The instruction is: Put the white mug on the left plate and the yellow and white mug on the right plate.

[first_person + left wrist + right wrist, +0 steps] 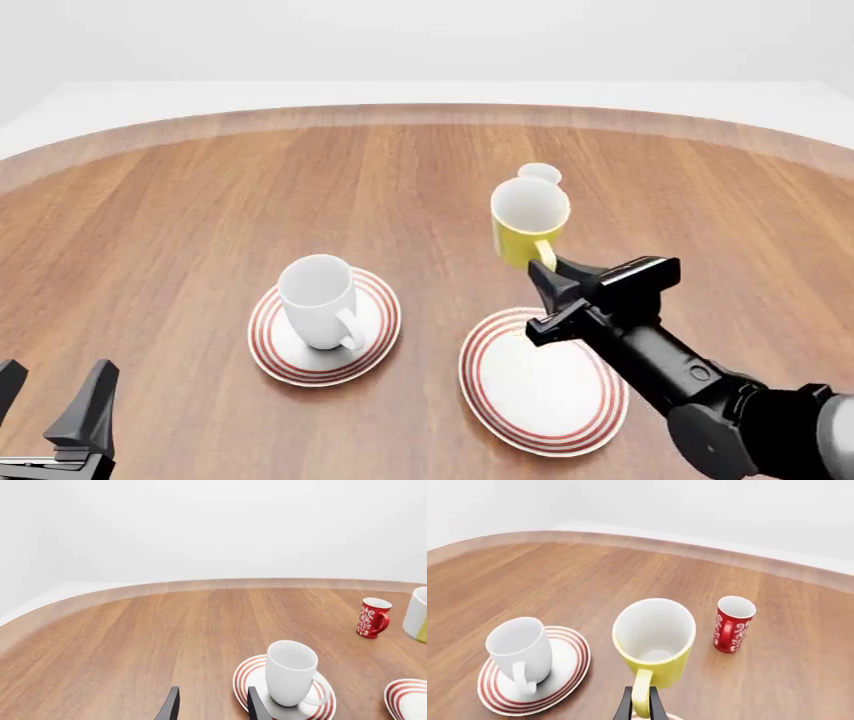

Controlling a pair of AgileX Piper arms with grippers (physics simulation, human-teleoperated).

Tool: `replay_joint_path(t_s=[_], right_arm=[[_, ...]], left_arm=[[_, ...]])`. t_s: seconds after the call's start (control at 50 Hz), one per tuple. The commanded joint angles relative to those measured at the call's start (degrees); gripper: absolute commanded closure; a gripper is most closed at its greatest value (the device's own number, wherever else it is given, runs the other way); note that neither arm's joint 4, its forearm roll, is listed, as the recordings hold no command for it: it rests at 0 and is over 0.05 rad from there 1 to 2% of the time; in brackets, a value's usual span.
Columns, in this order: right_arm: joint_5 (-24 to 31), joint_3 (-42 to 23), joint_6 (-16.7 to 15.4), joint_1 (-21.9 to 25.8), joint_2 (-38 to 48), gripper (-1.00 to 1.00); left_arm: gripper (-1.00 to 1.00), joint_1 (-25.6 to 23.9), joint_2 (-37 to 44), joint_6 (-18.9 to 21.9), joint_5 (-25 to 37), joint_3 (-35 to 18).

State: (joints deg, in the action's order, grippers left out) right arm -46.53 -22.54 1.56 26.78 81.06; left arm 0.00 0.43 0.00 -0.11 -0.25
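Right gripper [547, 272] pinched on handle of yellow and white mug [529, 222], mug lifted just past right plate [507, 400]. Red mug [733, 623] beyond it. Left gripper [54, 395] spread, holding nothing, well back from white mug [319, 301], which stands on left plate [378, 330].

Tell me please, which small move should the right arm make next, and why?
Probably carry the yellow and white mug back toward the arms and lower it onto the right plate. The right gripper has its jaws closed on the mug's handle, the plate holds no mug, and the white mug already stands on the left plate.
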Motion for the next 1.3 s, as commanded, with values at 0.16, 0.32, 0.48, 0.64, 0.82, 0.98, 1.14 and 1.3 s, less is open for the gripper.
replay_joint_path(t_s=[0.16, 0.32, 0.48, 0.64, 0.82, 0.98, 1.14, 1.3], right_arm=[[1.2, 6.0, 0.9, -0.4, -8.3, 1.00], [1.5, 9.8, 0.8, -1.0, -12.7, 1.00], [5.0, 11.9, 0.5, -0.8, -18.9, 1.00], [5.3, 14.7, 1.2, -0.9, -22.0, 1.00], [7.4, 17.1, 2.2, 0.1, -26.9, 1.00], [10.4, 18.2, 2.5, 1.0, -31.2, 1.00], [12.8, 20.7, 3.0, 1.0, -35.7, 1.00], [15.4, 22.4, 4.3, 0.7, -39.1, 1.00]], left_arm=[[-1.00, 0.0, 0.0, 0.0, 0.0, 0.0], [-1.00, 0.0, 0.0, 0.0, 0.0, 0.0], [-1.00, 0.0, 0.0, 0.0, 0.0, 0.0], [-1.00, 0.0, 0.0, 0.0, 0.0, 0.0], [-1.00, 0.0, 0.0, 0.0, 0.0, 0.0], [-1.00, 0.0, 0.0, 0.0, 0.0, 0.0], [-1.00, 0.0, 0.0, 0.0, 0.0, 0.0], [-1.00, 0.0, 0.0, 0.0, 0.0, 0.0]])
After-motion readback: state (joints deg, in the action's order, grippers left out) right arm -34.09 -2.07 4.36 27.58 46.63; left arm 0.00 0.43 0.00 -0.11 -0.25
